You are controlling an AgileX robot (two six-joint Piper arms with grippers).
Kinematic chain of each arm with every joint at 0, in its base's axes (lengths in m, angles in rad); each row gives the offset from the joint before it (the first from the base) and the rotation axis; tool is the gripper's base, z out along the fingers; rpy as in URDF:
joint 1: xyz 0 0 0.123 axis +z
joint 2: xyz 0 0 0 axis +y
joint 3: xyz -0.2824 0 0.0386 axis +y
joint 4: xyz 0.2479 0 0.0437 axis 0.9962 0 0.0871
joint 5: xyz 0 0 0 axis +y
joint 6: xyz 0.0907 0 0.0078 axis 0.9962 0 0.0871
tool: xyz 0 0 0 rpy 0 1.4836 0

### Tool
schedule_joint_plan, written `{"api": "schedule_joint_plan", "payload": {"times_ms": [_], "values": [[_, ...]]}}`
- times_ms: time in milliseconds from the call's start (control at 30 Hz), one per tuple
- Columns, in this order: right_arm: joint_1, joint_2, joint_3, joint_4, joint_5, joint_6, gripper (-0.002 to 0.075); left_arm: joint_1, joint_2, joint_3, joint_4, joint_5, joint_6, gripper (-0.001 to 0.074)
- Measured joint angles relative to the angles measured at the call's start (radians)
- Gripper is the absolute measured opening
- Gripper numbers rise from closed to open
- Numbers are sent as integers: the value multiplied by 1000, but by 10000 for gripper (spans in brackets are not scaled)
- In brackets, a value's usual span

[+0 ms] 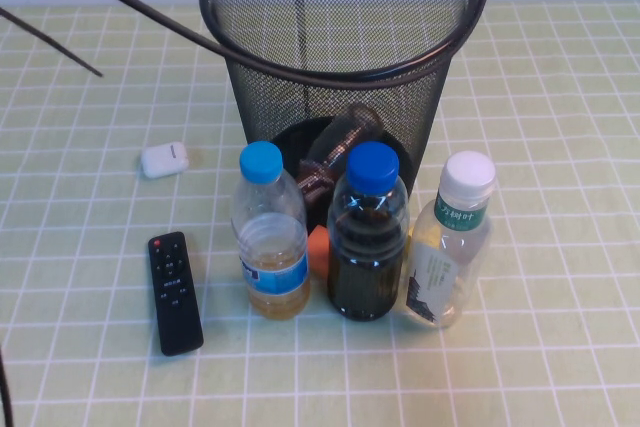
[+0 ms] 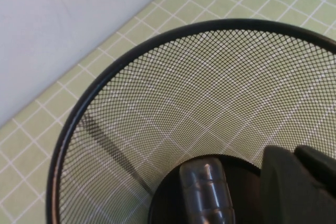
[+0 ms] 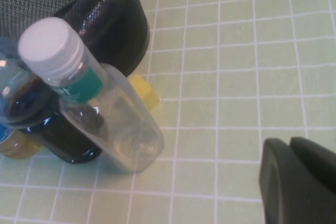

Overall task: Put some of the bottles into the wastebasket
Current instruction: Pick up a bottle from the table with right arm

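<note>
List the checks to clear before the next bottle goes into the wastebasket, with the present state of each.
1. One bottle already lies in the wastebasket: ok, seen through the mesh and from the left wrist view.
2. Green-and-white labelled bottle stands upright on the table, right of the dark bottle: ok.
3. Wastebasket upright, mouth open: ok.
4. Right claw near that bottle and free of any object: its body shows beside the bottle; grip shut on nothing.
5. Left claw out of the basket mouth: not ok, it hangs over the opening.
6. Remote and white case away from the bottles: ok.
</note>
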Motion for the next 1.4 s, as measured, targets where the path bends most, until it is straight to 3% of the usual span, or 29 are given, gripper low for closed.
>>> {"api": "schedule_joint_plan", "payload": {"times_ms": [167,300,667,933,1133,1400], "values": [[31,100,-44,237,-1,-225,-1,0,-56,15,49,41,0,-1],[135,174,-71,285,-27,-265,-1,0,-132,101,125,30,-32,-1],[623,352,-133,155,-258,-212,0,0,-462,540,184,-132,-113,-1],[730,340,-116,15,-333,-209,0,0,-667,860,186,-325,-181,-1],[790,209,74,2,-712,-299,0,0,-693,940,186,-368,-186,-1],[892,81,406,-33,-1244,-295,-1,0,-693,944,188,-419,-187,-1]]}}
